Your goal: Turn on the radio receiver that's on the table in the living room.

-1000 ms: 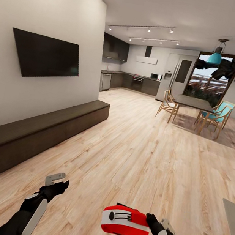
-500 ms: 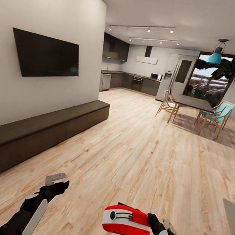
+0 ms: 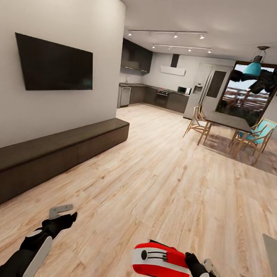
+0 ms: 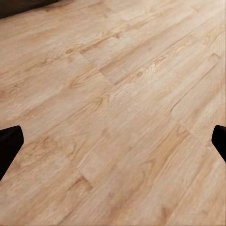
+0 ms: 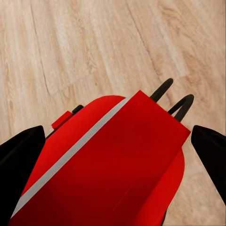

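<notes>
Careful: your right end effector grips the small glossy red radio receiver; a bump could drop it onto the floor.

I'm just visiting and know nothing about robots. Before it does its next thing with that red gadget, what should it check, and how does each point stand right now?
1. Radio receiver held in the right gripper: ok; its fingers sit on either side of the red body in the right wrist view.
2. Radio clear of the wooden floor: ok, it is held up in the air.
3. Left gripper free to press a switch: ok, open and empty.
4. Switch located: cannot tell which part it is.
5. Radio already on: cannot tell.
6. Grey table nearby: ok, its corner shows on the robot's right.
</notes>
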Tool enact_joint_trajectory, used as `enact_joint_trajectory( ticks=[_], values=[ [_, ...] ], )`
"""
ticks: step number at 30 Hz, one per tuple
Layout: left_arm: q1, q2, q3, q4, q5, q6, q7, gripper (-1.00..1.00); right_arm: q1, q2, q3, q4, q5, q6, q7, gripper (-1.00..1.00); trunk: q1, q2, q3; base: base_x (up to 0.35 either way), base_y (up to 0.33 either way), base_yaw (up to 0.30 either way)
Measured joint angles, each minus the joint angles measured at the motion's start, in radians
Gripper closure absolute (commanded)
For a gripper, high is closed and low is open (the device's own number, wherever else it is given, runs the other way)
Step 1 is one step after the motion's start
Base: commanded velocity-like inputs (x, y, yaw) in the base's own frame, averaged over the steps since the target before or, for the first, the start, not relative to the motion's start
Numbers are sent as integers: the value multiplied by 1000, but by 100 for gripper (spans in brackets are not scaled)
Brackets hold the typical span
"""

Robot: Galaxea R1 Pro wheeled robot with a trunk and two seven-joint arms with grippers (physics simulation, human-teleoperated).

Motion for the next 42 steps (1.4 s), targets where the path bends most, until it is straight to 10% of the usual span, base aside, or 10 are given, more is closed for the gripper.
enact_joint_trajectory(
  ticks=[20,27,33,42],
  values=[
    [5,6,2,197,0,-2,90,-100,0,-14,19,-121,25,-140,2,100,0,0,0,0,0,0],
    [5,3,-7,196,2,-53,92,-100,0,-13,195,-125,379,-264,-28,100,0,0,0,0,0,0],
    [4,7,-2,192,2,-96,92,-100,0,-13,232,-173,451,-307,-111,100,0,0,0,0,0,0],
    [4,-4,-4,192,9,-271,91,-100,0,-13,413,-215,577,-310,-172,100,0,0,0,0,0,0]
  ],
)
